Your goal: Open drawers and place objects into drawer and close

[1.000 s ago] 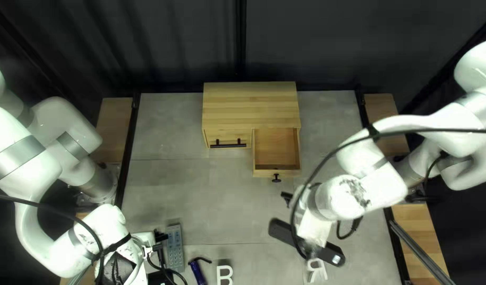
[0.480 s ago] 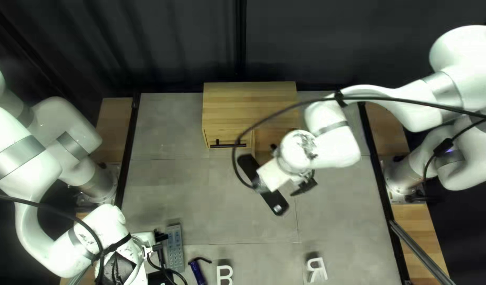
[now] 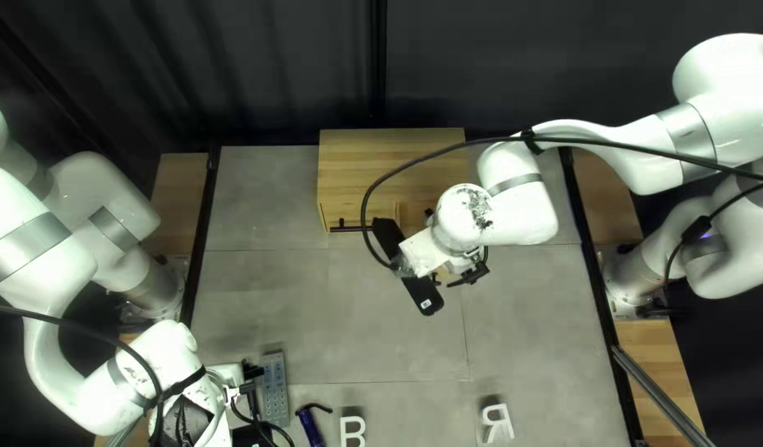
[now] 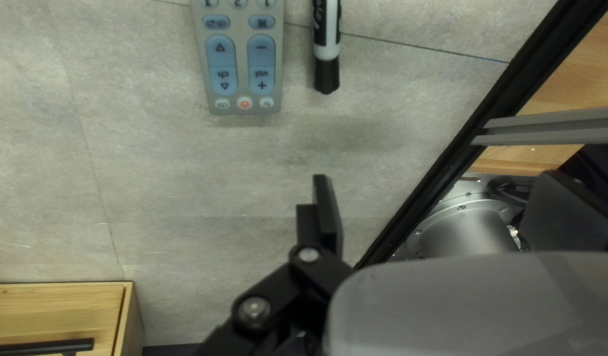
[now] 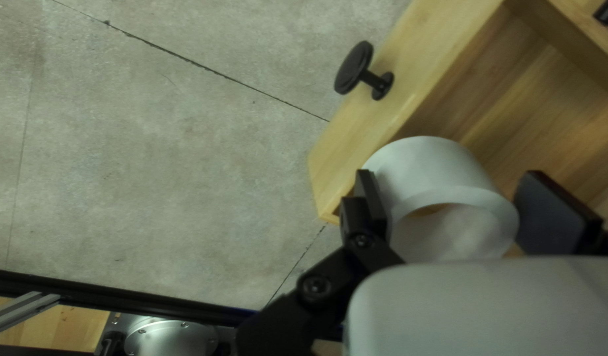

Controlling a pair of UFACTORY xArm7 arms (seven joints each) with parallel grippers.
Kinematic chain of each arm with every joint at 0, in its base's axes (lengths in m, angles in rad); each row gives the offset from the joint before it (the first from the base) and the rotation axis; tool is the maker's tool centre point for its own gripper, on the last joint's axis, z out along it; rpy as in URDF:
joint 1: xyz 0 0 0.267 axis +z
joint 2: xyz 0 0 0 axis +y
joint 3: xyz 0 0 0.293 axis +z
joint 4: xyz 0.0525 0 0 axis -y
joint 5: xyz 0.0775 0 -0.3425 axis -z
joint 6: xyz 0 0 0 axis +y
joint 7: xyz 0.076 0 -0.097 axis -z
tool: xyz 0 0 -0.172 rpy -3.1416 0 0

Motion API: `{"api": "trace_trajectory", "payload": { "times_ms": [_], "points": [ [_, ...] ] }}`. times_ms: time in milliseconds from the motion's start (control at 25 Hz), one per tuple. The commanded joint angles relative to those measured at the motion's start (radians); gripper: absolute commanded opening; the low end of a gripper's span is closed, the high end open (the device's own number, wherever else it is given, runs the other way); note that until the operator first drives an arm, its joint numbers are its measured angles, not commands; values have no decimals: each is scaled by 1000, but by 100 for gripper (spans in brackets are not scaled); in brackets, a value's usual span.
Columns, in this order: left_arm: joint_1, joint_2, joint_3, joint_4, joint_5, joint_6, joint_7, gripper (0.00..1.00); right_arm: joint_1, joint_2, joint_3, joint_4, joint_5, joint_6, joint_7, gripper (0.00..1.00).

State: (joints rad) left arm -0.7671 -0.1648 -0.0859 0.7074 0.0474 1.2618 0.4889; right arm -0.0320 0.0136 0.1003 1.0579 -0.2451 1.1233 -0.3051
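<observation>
Near center frame, the right gripper [image 3: 471, 275] clasps a white roll [image 5: 436, 175] over an open wooden drawer [image 5: 363, 125] while, lower left, the left gripper [image 3: 250, 403] spreads its fingers wide.

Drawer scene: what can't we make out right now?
- Drawer interior, top left view: mostly covered by the right arm.
- White roll, right wrist view: its underside faces away, so contact with the drawer floor is unclear.
- Marker: far end cut off by the left wrist view's edge.
- Letter B, top left view: bottom cut off by the edge.
</observation>
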Motion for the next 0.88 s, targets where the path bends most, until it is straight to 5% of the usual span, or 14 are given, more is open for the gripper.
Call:
{"api": "trace_trajectory", "payload": {
  "times_ms": [40, 880],
  "points": [
    [0, 0, 0, 0, 0, 0, 0, 100, -19, -8, -19, -24, -6, -26, -21, 4],
    [0, 0, 0, 0, 0, 0, 0, 100, -46, 69, -46, 56, -41, -40, -53, 6]
  ]
}}
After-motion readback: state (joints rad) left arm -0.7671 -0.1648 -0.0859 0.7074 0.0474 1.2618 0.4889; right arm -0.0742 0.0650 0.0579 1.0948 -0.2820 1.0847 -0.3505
